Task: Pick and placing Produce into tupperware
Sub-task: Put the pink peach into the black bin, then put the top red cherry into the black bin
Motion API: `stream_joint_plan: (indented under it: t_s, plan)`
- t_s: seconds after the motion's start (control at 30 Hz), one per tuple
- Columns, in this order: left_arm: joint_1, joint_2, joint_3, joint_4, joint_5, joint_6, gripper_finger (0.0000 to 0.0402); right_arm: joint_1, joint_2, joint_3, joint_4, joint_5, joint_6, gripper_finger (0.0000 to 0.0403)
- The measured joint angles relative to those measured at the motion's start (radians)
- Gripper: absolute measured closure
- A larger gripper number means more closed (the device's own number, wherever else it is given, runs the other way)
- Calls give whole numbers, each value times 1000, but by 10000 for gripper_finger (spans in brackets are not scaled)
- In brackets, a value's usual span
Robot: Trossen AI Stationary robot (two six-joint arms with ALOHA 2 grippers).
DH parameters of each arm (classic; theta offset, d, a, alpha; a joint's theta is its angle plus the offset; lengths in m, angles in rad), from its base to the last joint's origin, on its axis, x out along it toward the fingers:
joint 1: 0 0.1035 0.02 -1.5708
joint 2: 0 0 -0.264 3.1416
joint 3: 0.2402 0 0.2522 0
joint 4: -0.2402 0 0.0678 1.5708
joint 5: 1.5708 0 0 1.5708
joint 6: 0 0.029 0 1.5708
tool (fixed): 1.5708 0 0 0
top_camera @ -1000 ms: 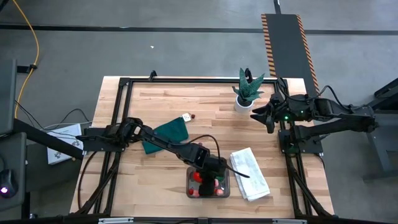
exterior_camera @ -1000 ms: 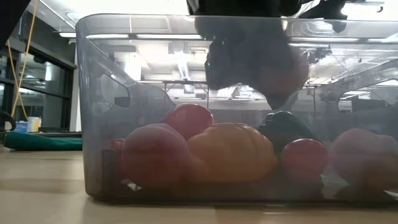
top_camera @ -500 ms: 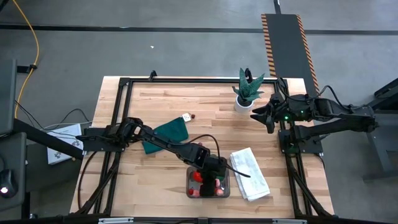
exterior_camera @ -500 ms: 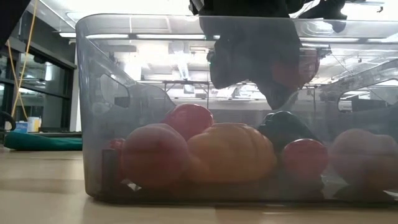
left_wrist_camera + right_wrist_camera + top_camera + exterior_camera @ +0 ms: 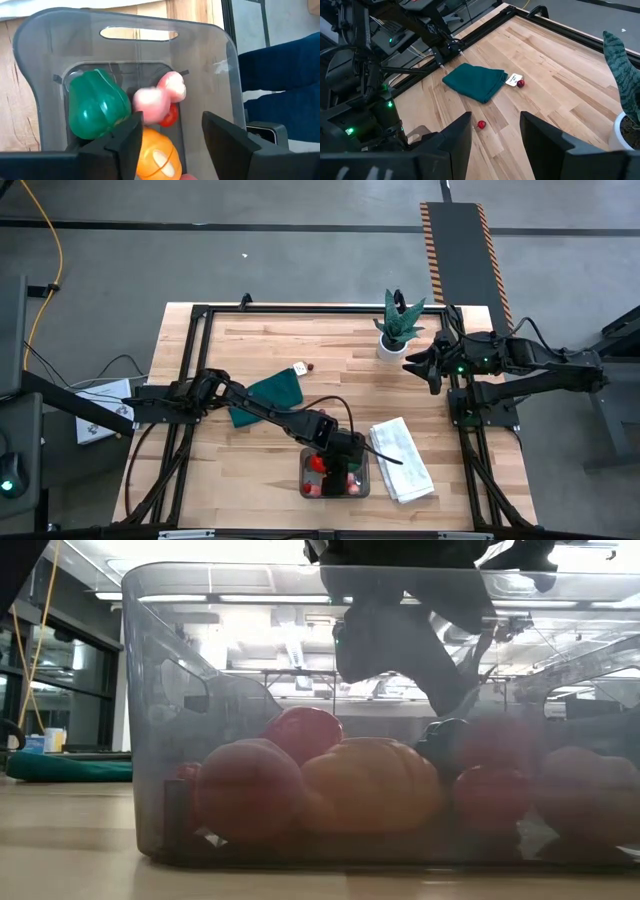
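1. Right now one tupperware point(image 5: 335, 476) sits at the table's point(image 5: 340, 350) near edge, just beside one folded white towel point(image 5: 402, 459).
2. Inside it the left wrist view shows six pieces of produce: one green pepper point(image 5: 95, 104), one orange piece point(image 5: 156, 154), three pink pieces point(image 5: 160, 97), one small red piece point(image 5: 170, 116).
3. One left hand point(image 5: 167, 142) hangs over the container, fingers apart, holding nothing.
4. One right hand point(image 5: 428, 366) waits near the potted plant point(image 5: 396, 323), fingers parted and empty.
5. Two small red pieces point(image 5: 481, 124) point(image 5: 520, 83) lie on the table near one dark green cloth point(image 5: 475, 81).

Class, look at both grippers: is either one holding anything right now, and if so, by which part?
Nothing is held. The left gripper stands open over the tupperware, a pink piece loose below its fingers. The right gripper is open and empty.
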Motion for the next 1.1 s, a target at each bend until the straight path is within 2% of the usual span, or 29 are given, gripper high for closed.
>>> stream_joint_plan:
  t_s: [0.2, 0.57, 1.1]
  plan:
    - [1, 0, 0, -1, 3, -1, 186, 0, 0, 0, 0, 0, -4, 247]
    - [9, -42, 0, -25, 27, -4, 227, 0, 0, 0, 0, 0, -7, 247]
    - [102, -133, 1, -319, 8, 85, 234, 0, 0, 0, 1, 0, -22, 247]
